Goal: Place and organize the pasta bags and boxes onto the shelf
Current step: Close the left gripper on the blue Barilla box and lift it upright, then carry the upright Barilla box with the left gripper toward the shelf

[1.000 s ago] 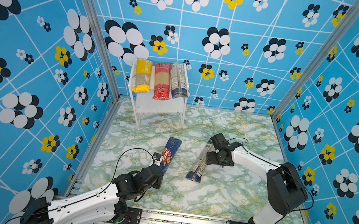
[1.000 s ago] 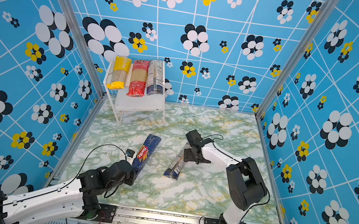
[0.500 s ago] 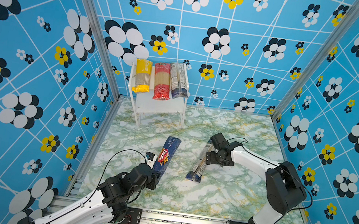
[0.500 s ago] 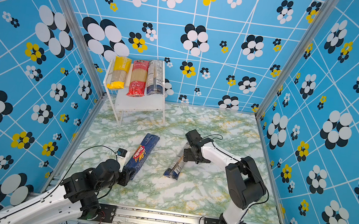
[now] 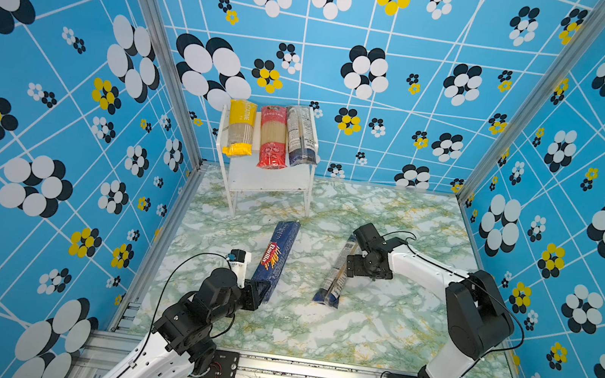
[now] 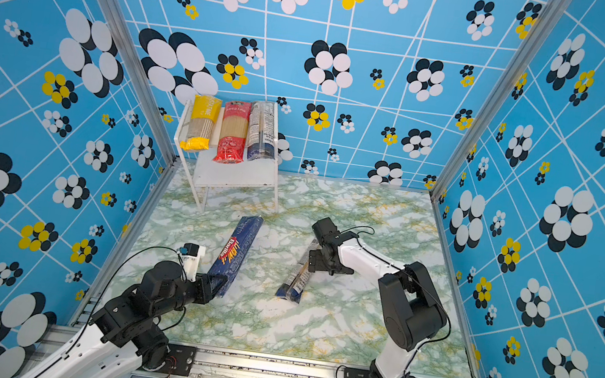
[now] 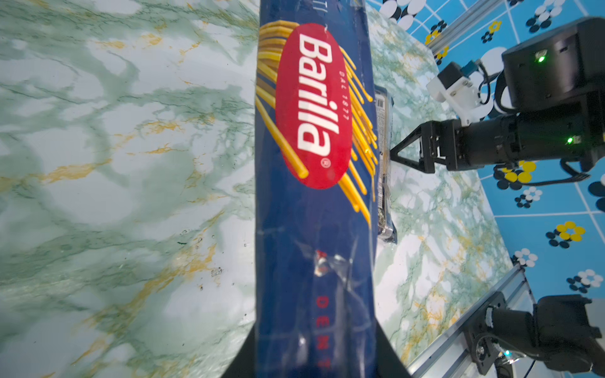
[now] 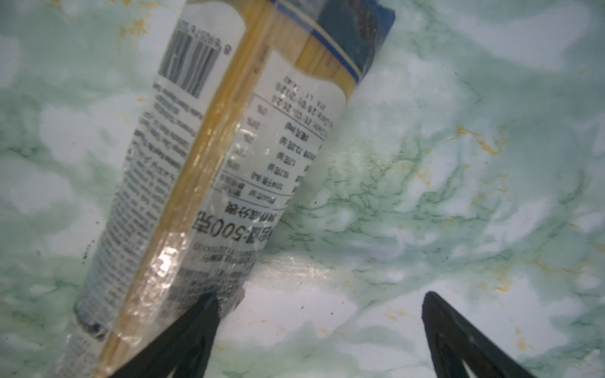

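Observation:
A dark blue Barilla box (image 5: 277, 252) (image 6: 239, 247) is held up lengthwise above the marble table, its far end towards the shelf. My left gripper (image 5: 259, 291) (image 7: 314, 360) is shut on its near end. A slim clear text-covered bag (image 5: 336, 274) (image 8: 203, 170) lies to the right of the box. My right gripper (image 5: 352, 266) (image 8: 320, 294) stands open beside that bag, one fingertip (image 8: 209, 304) at the bag's edge, the other over bare table. On the top board of the white shelf (image 5: 270, 183) lie a yellow bag (image 5: 240, 128), a red bag (image 5: 272, 138) and a clear-and-blue bag (image 5: 302, 136).
Patterned blue walls enclose the table on three sides. An aluminium rail (image 5: 308, 371) with both arm bases runs along the front. The shelf's lower board (image 6: 235, 175) is bare. Marble table (image 5: 374, 326) lies open in front of the right arm.
The left arm has lifted and turned its gripper, still shut on the Barilla box, whose near end has risen with it. The right arm and clear bag have not moved.

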`<state>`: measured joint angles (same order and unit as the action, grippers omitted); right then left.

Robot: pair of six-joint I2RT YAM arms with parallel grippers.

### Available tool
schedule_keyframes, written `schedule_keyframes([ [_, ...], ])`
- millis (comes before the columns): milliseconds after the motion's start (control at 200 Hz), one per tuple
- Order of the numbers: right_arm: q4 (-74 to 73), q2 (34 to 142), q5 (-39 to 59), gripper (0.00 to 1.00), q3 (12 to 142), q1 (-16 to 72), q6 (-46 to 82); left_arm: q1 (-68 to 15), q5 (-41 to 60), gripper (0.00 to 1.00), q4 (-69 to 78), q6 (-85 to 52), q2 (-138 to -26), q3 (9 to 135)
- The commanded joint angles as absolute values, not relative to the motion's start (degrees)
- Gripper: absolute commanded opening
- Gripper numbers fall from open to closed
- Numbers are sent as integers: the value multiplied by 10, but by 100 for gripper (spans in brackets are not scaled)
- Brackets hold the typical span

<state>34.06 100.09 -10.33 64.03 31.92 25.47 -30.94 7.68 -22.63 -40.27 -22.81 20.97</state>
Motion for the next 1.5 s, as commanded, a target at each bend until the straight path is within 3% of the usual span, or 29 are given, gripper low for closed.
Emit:
schedule_keyframes([
  [0, 343, 1018, -96, 99, 648, 317, 255, -280, 134, 0, -84, -427, -205, 209],
  [835, 341, 1015, -102, 99, 638, 317, 258, -129, 317, 0, 88, -496, -251, 220],
  [1500, 343, 1013, -105, 99, 635, 317, 257, -41, 363, 0, 160, -482, -325, 281],
])
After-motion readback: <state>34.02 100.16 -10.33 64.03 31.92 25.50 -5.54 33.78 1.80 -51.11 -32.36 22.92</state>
